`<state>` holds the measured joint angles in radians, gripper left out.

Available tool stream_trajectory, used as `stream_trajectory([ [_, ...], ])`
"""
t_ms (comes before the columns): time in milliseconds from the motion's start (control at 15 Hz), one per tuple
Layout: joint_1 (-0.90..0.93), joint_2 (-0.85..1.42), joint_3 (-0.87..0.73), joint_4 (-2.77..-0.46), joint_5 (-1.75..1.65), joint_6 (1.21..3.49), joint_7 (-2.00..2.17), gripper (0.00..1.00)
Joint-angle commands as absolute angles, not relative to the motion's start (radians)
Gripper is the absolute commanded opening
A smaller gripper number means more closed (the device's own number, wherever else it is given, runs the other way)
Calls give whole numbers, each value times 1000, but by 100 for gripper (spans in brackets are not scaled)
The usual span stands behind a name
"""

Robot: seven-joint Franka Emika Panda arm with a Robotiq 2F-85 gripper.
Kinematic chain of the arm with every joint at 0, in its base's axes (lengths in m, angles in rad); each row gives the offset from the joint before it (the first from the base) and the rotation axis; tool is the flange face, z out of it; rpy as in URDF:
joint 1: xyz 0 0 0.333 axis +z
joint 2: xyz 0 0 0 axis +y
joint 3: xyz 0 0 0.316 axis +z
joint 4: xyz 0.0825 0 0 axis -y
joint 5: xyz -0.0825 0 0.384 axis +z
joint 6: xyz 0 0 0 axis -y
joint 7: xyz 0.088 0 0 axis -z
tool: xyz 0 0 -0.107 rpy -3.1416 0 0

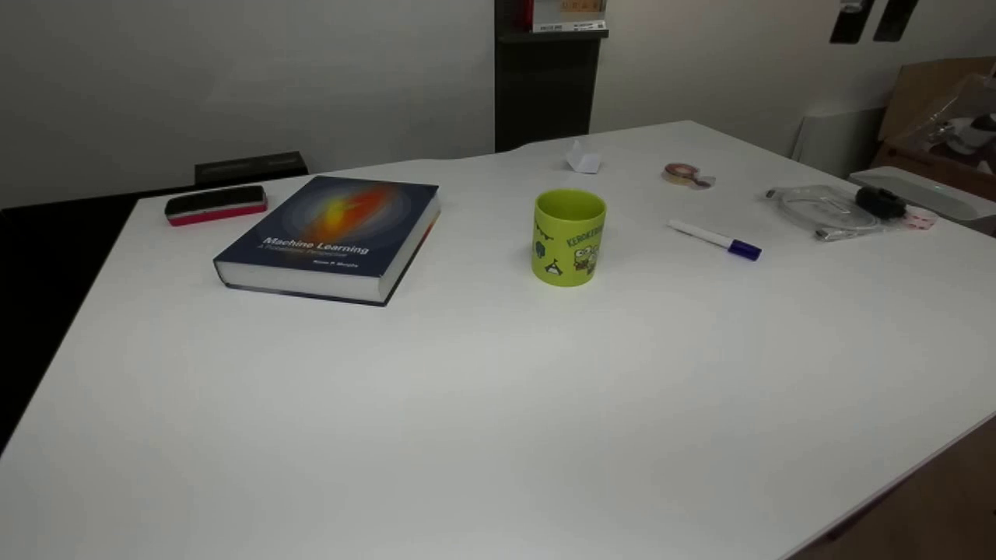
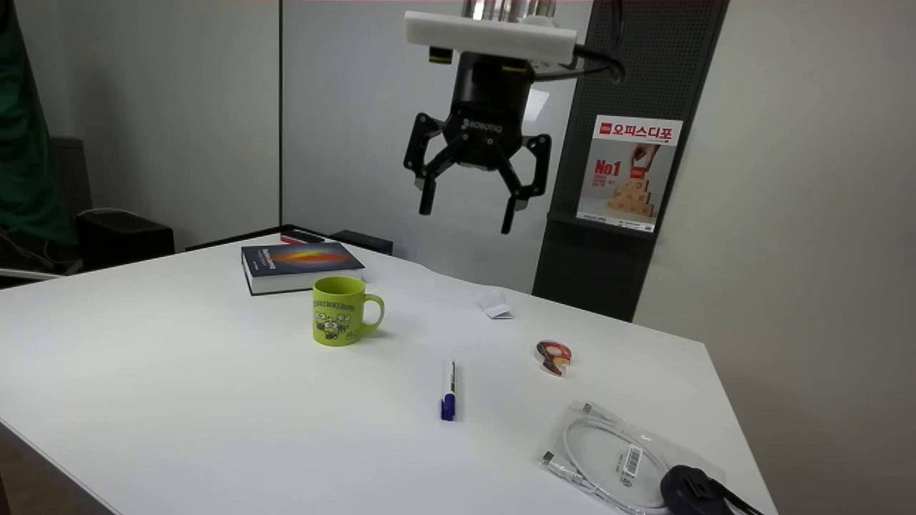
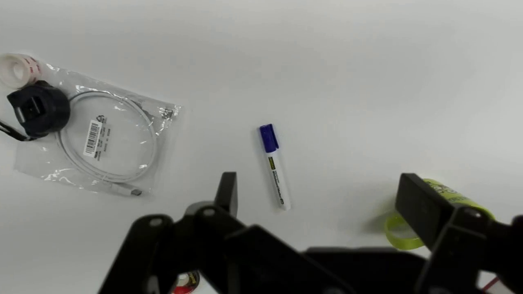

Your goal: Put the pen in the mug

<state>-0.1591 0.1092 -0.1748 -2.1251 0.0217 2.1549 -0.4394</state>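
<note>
Pen (image 3: 277, 176) is lying flat on the table (image 3: 347, 90); I'm hovering the gripper (image 3: 318, 183), fingers (image 3: 421, 206) wide apart, empty. Wrist view's mug (image 3: 457, 197) is showing behind one finger; descending this wide, I'm probably risking clipping its handle (image 3: 404, 245).

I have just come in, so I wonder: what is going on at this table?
A robot gripper hangs open above the white table, holding nothing. It is meant to put the pen in the yellow-green mug, but this is not yet done: the pen lies on the table, apart from the mug, which stands upright. A thick book also lies there.
</note>
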Motion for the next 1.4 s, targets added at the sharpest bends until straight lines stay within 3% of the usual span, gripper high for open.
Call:
stream_trajectory([
  [0,-141,111,-127,-2194,38,2271,-407,100],
  [333,-128,143,-95,-2299,50,2541,-356,100],
  [733,-138,161,-100,-2305,0,2546,-374,100],
  [1333,-216,411,-69,-2191,-39,2679,-508,100],
])
